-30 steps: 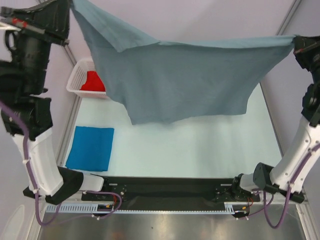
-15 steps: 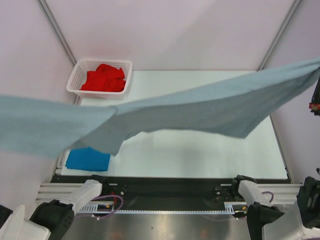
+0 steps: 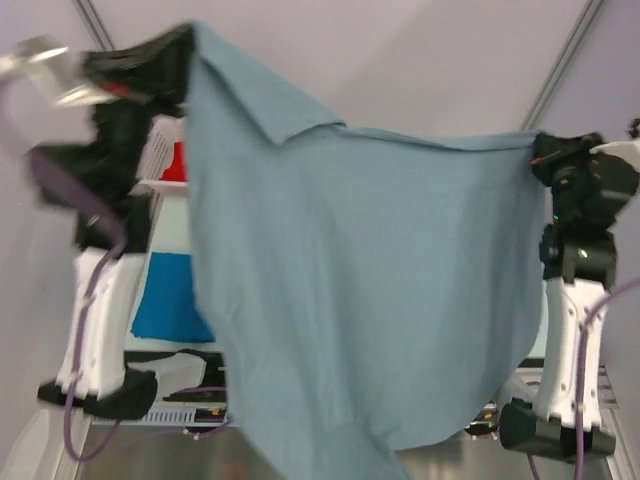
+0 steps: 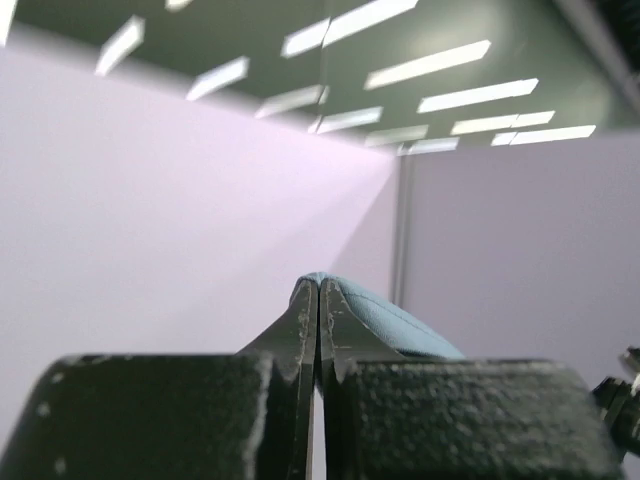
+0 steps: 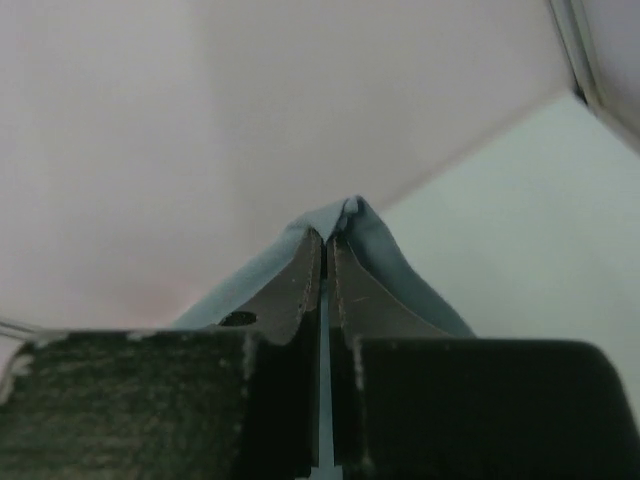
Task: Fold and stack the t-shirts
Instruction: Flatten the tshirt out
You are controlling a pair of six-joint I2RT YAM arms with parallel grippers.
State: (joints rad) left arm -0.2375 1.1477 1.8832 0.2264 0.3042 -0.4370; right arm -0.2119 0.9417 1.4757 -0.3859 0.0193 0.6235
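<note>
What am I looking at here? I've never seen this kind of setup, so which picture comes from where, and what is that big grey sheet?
These are two robot arms bolted at the near edge of a table. The wide picture comes from a fixed camera above and behind them. The other two come from small cameras on each wrist, looking along the closed fingers. The grey sheet is a grey t-shirt, hung in the air between the arms. The left claw pinches one upper corner and the right claw pinches the other, so the shirt hides most of the table. Behind it a blue t-shirt lies flat on the table, and a red t-shirt shows in a white basket.
</note>
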